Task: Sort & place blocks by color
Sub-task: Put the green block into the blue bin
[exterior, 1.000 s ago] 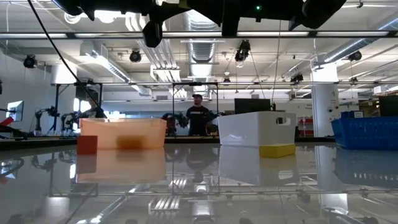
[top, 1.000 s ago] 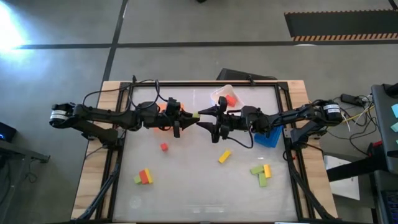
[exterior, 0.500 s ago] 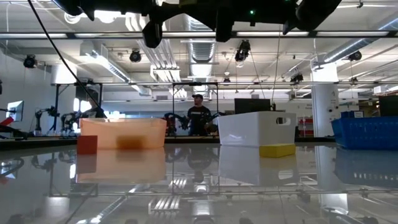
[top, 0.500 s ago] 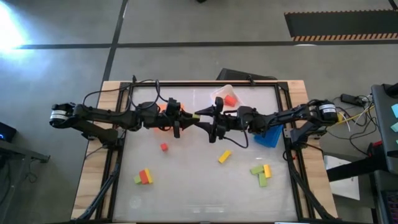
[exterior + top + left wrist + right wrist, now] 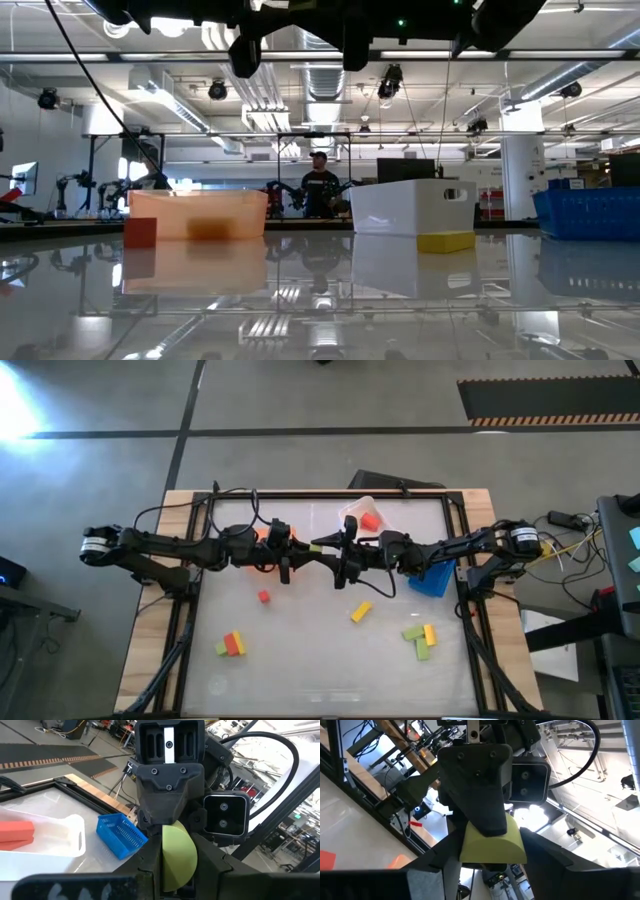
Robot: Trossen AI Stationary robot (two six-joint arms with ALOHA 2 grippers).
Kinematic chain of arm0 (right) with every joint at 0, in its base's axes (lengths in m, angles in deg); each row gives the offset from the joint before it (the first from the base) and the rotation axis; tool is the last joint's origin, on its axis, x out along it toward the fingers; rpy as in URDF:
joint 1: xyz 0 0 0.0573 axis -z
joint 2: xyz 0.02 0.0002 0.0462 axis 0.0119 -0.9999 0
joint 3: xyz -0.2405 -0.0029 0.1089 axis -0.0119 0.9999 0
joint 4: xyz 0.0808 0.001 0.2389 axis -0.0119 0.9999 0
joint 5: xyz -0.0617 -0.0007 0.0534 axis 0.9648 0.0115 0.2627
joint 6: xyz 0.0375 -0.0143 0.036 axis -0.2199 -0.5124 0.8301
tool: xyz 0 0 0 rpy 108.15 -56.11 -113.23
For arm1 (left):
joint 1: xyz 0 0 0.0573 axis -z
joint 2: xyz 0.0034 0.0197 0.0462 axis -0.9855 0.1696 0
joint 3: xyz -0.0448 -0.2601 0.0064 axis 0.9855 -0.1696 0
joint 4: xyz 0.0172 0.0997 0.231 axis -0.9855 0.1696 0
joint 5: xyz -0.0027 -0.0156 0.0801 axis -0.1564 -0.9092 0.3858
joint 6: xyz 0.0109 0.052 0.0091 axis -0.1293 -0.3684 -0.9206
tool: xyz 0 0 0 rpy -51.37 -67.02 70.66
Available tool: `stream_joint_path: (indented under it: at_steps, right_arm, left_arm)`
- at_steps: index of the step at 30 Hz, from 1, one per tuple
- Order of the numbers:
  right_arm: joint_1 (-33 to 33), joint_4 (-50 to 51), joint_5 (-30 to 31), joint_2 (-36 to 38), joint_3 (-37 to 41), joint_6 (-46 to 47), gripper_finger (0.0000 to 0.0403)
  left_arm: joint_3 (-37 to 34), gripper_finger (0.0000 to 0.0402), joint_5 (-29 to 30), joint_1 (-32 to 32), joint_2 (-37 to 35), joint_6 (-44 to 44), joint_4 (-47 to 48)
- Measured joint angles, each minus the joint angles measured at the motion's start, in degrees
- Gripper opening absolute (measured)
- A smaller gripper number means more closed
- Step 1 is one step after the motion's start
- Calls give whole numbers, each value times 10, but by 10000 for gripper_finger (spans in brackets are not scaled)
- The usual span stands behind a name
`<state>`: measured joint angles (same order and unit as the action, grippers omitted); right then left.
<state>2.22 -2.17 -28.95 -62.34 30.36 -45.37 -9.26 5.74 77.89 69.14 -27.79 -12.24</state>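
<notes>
Both arms meet in the air over the table's middle. My left gripper (image 5: 303, 549) is shut on a light green block (image 5: 316, 546) with one rounded side. My right gripper (image 5: 332, 550) faces it from the table's right, its fingers closed in on the same block (image 5: 492, 845). In the low view both grippers show only at the top edge, and the block is hidden. Other red, yellow and green blocks lie flat on the table, among them a red one (image 5: 264, 597) and a yellow one (image 5: 361, 611). A further red block (image 5: 370, 520) lies in the white bin. My left gripper pinches the green block (image 5: 177, 852) between its two fingers, coming level from the table's left. The block is lifted clear of the table. My right gripper has the block's other end (image 5: 470, 851) between its two fingers, level from the table's right. One left finger (image 5: 482, 795) lies over the block.
The orange bin (image 5: 262, 543) sits under the left arm, the white bin (image 5: 352, 510) at the far middle and the blue bin (image 5: 432, 582) under the right arm. Block clusters lie near left (image 5: 231, 645) and near right (image 5: 421, 638). A person stands in the room beyond.
My right gripper has moved toward the table's left, closing the gap to the left gripper and the green block it holds. The block stays lifted in the same place.
</notes>
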Motion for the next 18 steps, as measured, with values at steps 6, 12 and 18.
stream_joint_path:
  at_steps: [6, 12, 18]
  right_arm:
    - [0, 2, 0, 0, 1, -2, 158]
    - [0, 6, -3, 0, 2, -1, 156]
    - [0, 7, -2, 0, 2, -1, 155]
  left_arm:
    - [0, 73, 0, -3, 0, 2, 5]
    - [0, 122, 3, -6, -1, 2, 3]
    - [0, 146, 4, -8, -1, 2, 4]
